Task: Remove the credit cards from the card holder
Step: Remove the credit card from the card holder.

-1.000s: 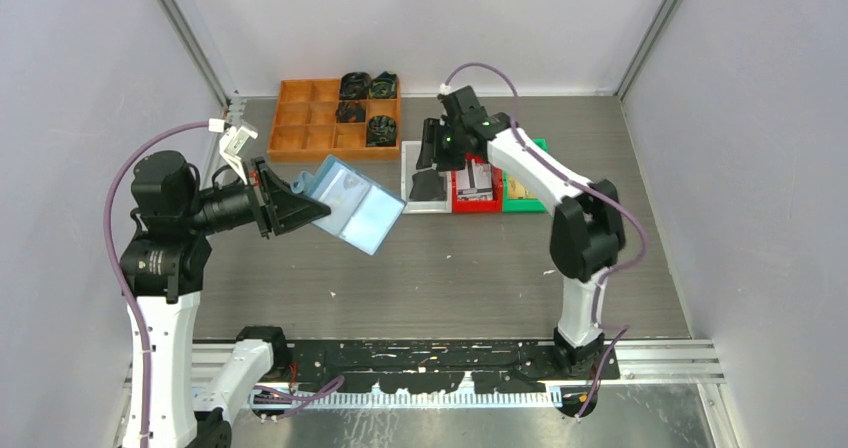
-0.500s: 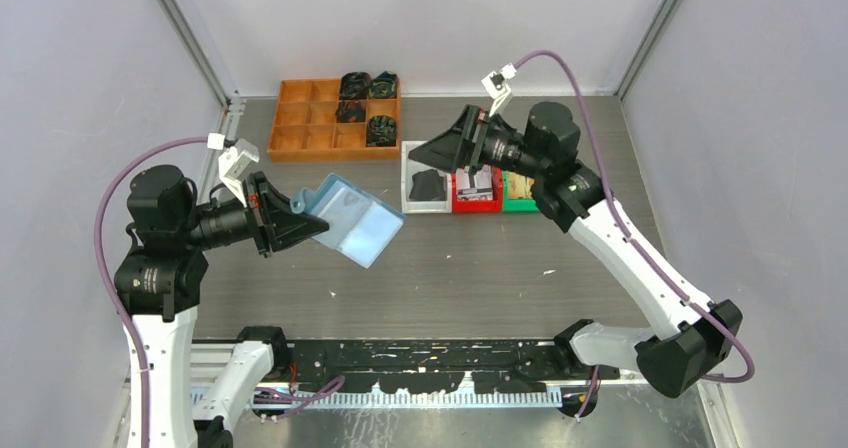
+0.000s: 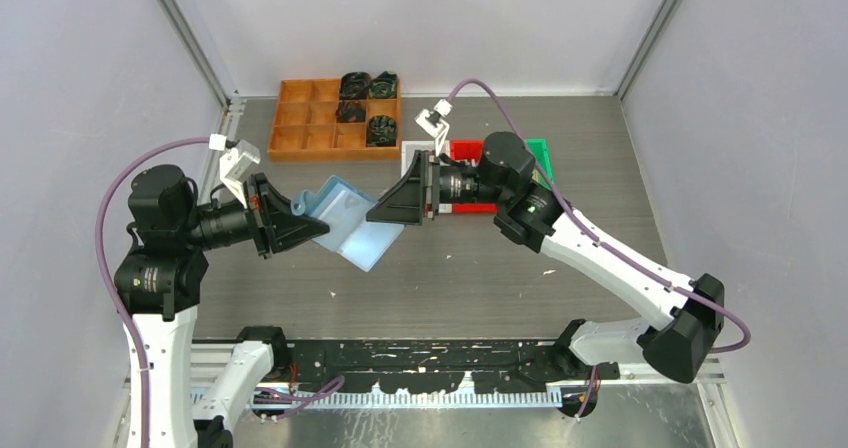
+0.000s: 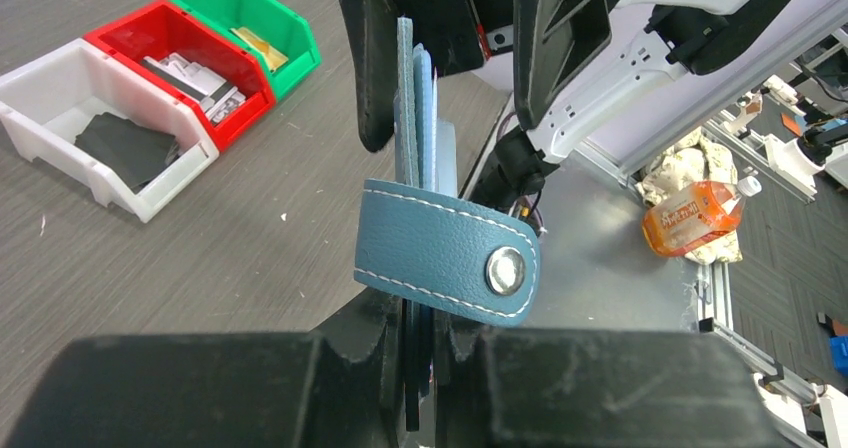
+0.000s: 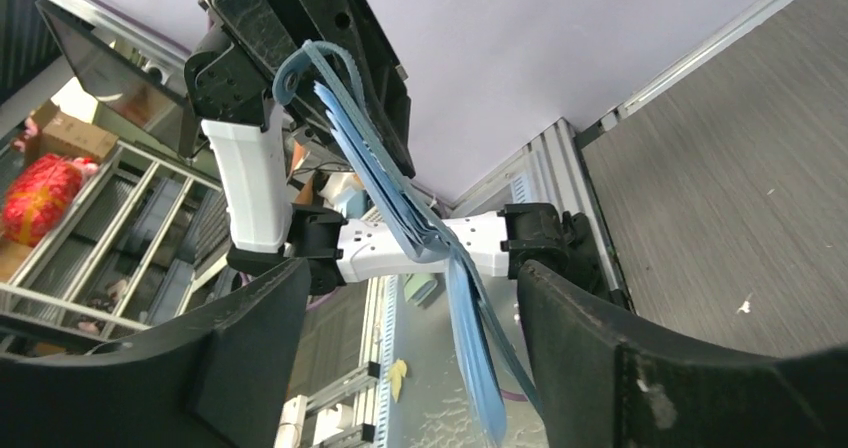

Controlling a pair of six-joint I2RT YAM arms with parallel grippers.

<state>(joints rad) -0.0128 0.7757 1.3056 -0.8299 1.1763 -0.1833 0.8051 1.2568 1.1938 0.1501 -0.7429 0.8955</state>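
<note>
My left gripper (image 3: 318, 226) is shut on the tab-loop edge of the light blue card holder (image 3: 358, 226) and holds it above the table. In the left wrist view the holder (image 4: 412, 98) stands edge-on above my gripper (image 4: 420, 333), with the tab loop (image 4: 445, 263) in front. My right gripper (image 3: 388, 211) is open, and its fingers stand on either side of the holder's free edge (image 5: 470, 358) without touching it. A dark grey card (image 4: 125, 148) lies in the white bin (image 4: 60, 98). I cannot make out the pale card among the holder's layers.
An orange compartment tray (image 3: 300, 118) with dark items stands at the back left. A red bin (image 4: 175, 48) and a green bin (image 4: 240, 8) stand beside the white one. The right arm (image 3: 600, 253) reaches across the table's middle.
My right arm has swung from the bins toward the left, and its open jaws now straddle the holder's free edge. My left gripper has kept its hold, dropping slightly.
</note>
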